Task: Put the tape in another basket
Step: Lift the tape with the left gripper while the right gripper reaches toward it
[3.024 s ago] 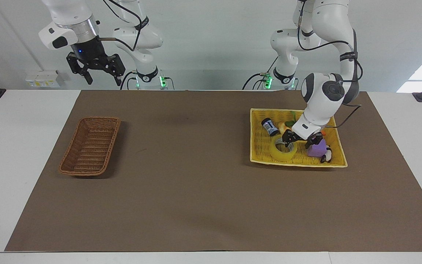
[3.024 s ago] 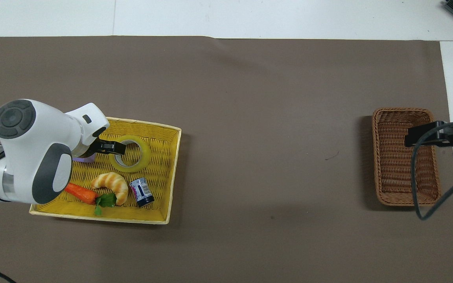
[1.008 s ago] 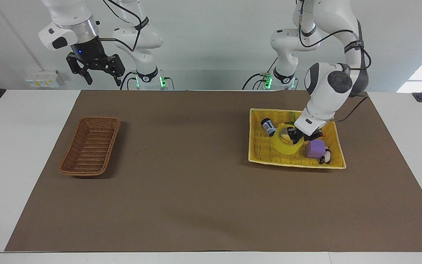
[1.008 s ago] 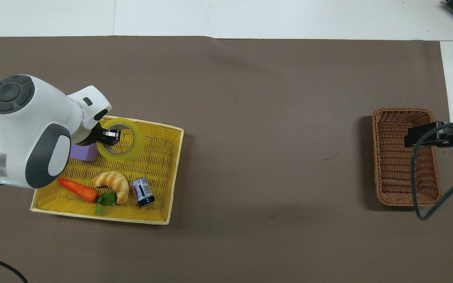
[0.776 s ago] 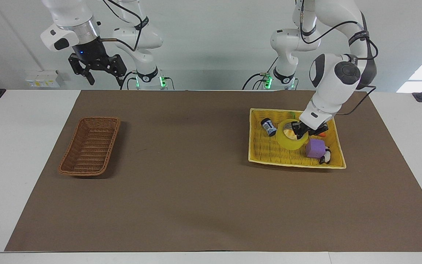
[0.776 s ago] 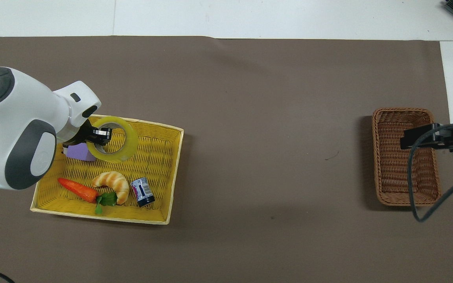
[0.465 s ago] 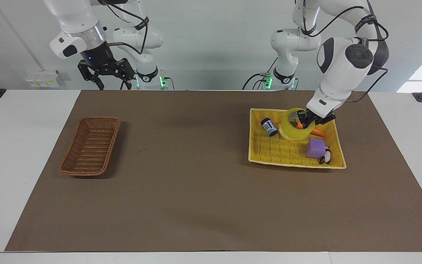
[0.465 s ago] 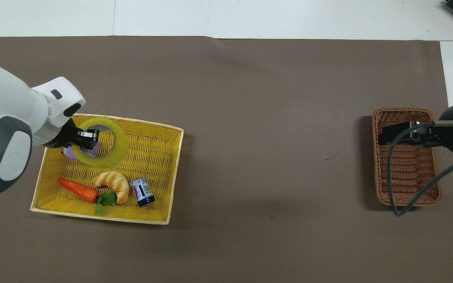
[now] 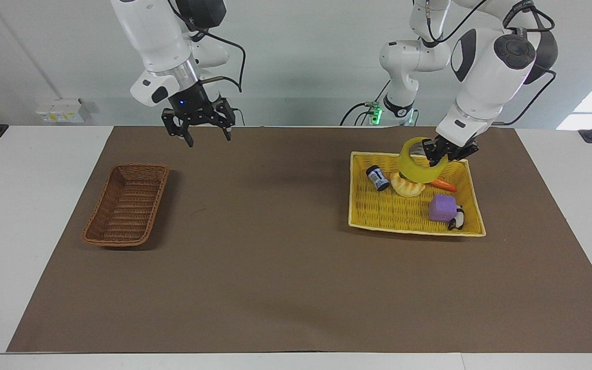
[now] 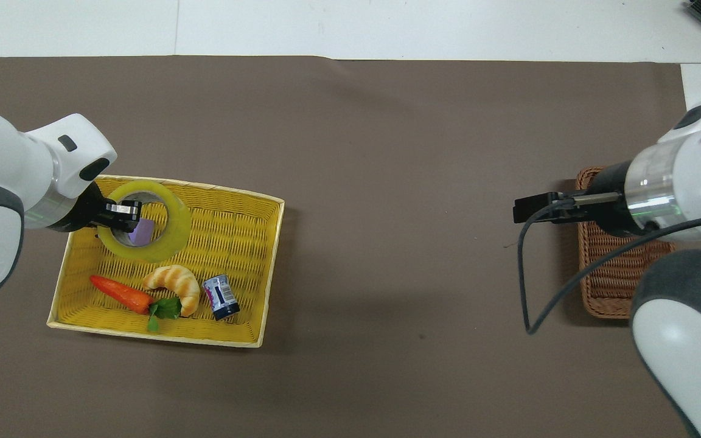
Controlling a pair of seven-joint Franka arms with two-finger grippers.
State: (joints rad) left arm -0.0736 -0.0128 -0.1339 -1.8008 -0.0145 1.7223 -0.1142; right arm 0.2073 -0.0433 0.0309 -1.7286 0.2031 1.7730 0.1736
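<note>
The tape (image 9: 413, 165), a translucent yellow roll, hangs tilted in the air above the yellow basket (image 9: 378, 225). My left gripper (image 9: 442, 153) is shut on the roll's wall, one finger inside the core. In the overhead view the tape (image 10: 174, 240) and the left gripper (image 10: 120, 210) cover the part of the yellow basket (image 10: 247, 243) farthest from the robots. The other basket (image 9: 126, 205), dark-brown wicker, lies at the right arm's end of the table and holds nothing; the right arm partly hides this wicker basket (image 10: 600, 298). My right gripper (image 9: 206, 134) hangs open over the brown mat beside it.
Inside the yellow basket lie a carrot (image 9: 444, 184), a croissant (image 9: 408, 190), a small can (image 9: 377, 178), a purple cube (image 9: 442, 206) and a small black-and-white figure (image 9: 458, 220). A brown mat (image 9: 275, 257) covers the table between the two baskets.
My left gripper has lifted the tape from the yellow basket's floor into the air. My right arm has swung from over the wicker basket's outer side toward the table's middle.
</note>
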